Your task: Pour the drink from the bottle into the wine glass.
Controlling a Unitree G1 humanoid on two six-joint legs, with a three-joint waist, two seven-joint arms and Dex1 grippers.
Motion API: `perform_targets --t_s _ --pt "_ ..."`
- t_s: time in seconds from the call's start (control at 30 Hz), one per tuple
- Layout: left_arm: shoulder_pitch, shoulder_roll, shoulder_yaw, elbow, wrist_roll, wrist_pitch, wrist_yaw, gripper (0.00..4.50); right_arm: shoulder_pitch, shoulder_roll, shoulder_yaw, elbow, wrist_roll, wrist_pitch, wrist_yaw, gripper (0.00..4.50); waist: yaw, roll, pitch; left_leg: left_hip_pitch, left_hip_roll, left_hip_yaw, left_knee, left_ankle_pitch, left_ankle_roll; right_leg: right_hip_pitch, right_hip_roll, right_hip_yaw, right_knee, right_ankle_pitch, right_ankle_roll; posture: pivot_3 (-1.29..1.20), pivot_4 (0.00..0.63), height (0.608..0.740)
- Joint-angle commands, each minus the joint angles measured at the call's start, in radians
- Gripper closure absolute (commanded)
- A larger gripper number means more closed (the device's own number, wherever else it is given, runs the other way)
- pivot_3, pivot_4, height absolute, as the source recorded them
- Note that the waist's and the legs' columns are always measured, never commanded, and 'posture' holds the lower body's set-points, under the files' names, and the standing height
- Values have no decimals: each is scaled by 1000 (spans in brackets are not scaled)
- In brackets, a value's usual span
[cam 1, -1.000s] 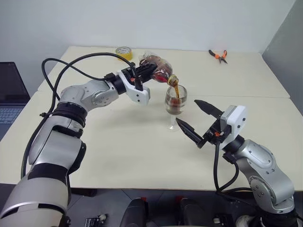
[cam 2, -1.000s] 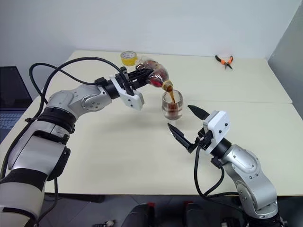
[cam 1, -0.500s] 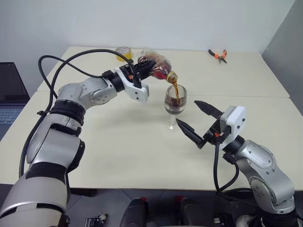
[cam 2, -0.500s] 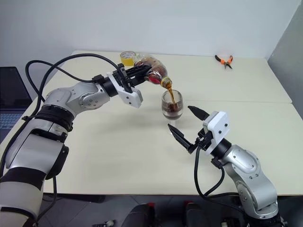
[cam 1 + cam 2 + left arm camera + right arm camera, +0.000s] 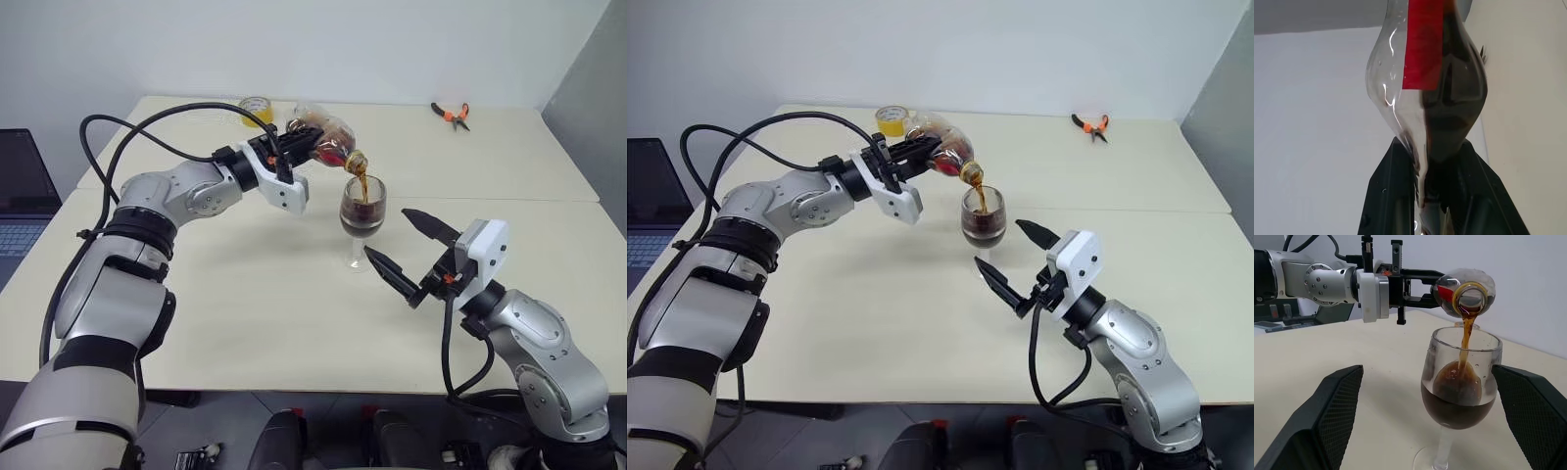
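Observation:
My left gripper is shut on the body of the clear bottle, which lies tipped with its open mouth over the wine glass. A thin stream of dark drink runs from the mouth into the bowl, which is about half full. The glass stands upright on the table. My right gripper is open just in front of the glass, and its fingers flank the glass without touching it. In the left wrist view, the bottle sits between the black fingers.
A yellow tape roll lies at the far edge of the table, behind the bottle. Orange-handled pliers lie at the far right. A laptop sits off the table's left side.
The drink keeps flowing and its level in the glass has risen. Both arms have stayed in place.

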Motion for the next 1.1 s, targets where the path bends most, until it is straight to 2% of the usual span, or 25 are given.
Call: perform_targets --t_s 0.03,0.47,0.67,0.77,0.83,1.1 --pt "14 -15 59 -19 -117 -2 -53 3992 -9 4 -7 -18 12 -17 -2 0 0 0 0 0 0 0 0 0 0 0 0 0 0 0 0 0 150 740" --pt "109 -33 114 -131 -272 24 -202 3992 -15 -2 17 -23 7 -23 17 0 -1 0 0 0 0 0 1 0 0 0 0 1 1 0 0 0 150 740" --pt "202 -71 195 -220 -445 132 -319 3992 -11 -7 31 -31 0 -25 22 0 -1 0 0 0 1 0 1 0 -1 0 0 1 1 0 0 0 150 740" --pt "287 -116 287 -320 -607 305 -383 3993 -4 -21 38 -49 6 -14 35 0 -2 0 0 0 1 0 1 0 0 0 0 2 1 0 0 0 150 740" --pt "353 -160 364 -408 -720 485 -391 3995 1 -34 38 -63 28 6 47 0 -3 0 0 -1 1 -1 2 0 -1 0 0 2 1 0 0 0 150 740" --pt "607 -263 530 -755 -899 895 -347 3995 20 -93 48 -95 86 49 98 0 -6 0 -1 0 1 -2 2 0 0 0 0 2 2 0 0 0 150 740"
